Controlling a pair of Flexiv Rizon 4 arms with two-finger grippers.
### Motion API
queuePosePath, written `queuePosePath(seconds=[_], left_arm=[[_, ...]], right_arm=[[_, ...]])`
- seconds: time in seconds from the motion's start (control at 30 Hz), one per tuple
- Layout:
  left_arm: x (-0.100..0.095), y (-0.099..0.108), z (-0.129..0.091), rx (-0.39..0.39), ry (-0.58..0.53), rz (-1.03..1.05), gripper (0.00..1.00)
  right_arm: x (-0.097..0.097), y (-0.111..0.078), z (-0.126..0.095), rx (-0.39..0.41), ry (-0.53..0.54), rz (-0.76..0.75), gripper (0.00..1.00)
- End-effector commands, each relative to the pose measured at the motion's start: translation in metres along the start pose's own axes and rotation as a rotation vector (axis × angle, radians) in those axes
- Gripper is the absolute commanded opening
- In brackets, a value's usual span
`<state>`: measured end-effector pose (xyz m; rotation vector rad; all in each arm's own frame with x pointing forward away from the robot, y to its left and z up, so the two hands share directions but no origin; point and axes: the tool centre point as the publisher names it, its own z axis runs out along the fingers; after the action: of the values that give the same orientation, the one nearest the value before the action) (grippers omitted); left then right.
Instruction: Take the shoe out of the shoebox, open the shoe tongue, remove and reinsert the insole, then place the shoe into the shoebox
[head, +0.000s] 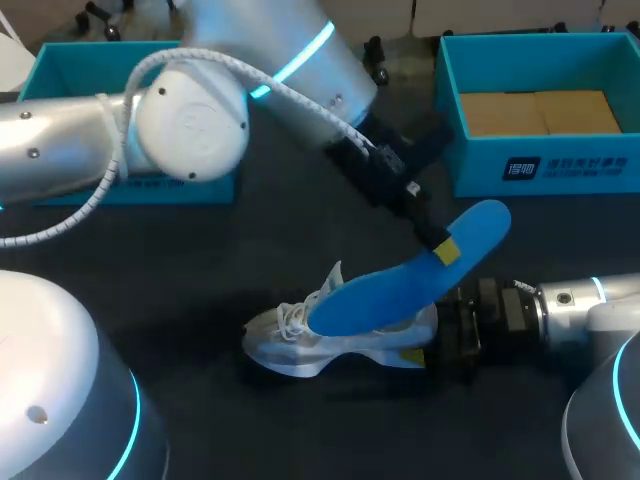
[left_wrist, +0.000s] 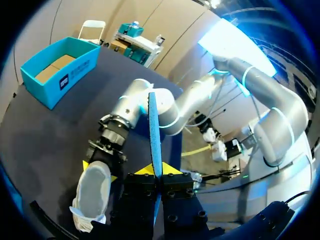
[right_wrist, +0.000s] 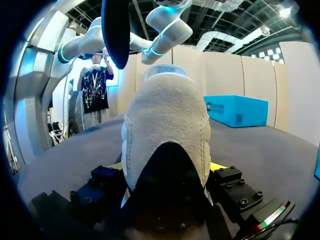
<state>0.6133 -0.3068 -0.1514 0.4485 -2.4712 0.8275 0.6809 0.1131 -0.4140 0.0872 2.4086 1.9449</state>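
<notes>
Pinching insole (head: 400, 285), left fingers (head: 447, 252); shoe (head: 300, 345), right fingers (head: 411, 355)

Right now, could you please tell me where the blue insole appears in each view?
Head view: insole slanting above the shoe, pinched by the left gripper.
Left wrist view: insole edge-on in the left gripper.
Right wrist view: insole dark, above the shoe's heel.
Shared landmark: the shoe.

Overhead plus two wrist close-ups.
Head camera looks down at the table (head: 180, 275); all three views share the shoe (head: 300, 350).
</notes>
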Motion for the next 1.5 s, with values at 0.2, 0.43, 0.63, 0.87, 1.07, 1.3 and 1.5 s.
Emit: queuePosePath(seconds=[0.2,0.43,0.63,0.87,1.07,1.3,1.5], left_arm=[[0.028,0.010,-0.047,0.085,0.067,-0.005,0.00],[0.047,0.007,-0.080,0.161,0.101,-0.014,0.00],[0.052,0.010,-0.104,0.218,0.115,-0.034,0.00],[0.060,0.021,-0.143,0.291,0.156,-0.018,0.00],[0.064,0.026,-0.157,0.315,0.175,-0.007,0.00],[0.064,0.026,-0.157,0.315,0.175,-0.007,0.00],[0.064,0.026,-0.157,0.315,0.175,-0.007,0.00]], right_arm=[[0.001,0.002,0.000,0.005,0.000,0.000,0.00],[0.001,0.002,0.000,0.005,0.000,0.000,0.00],[0.001,0.002,0.000,0.005,0.000,0.000,0.00],[0.001,0.002,0.000,0.005,0.000,0.000,0.00],[0.001,0.002,0.000,0.005,0.000,0.000,0.00],[0.001,0.002,0.000,0.005,0.000,0.000,0.00],[0.001,0.002,0.000,0.005,0.000,0.000,0.00]])
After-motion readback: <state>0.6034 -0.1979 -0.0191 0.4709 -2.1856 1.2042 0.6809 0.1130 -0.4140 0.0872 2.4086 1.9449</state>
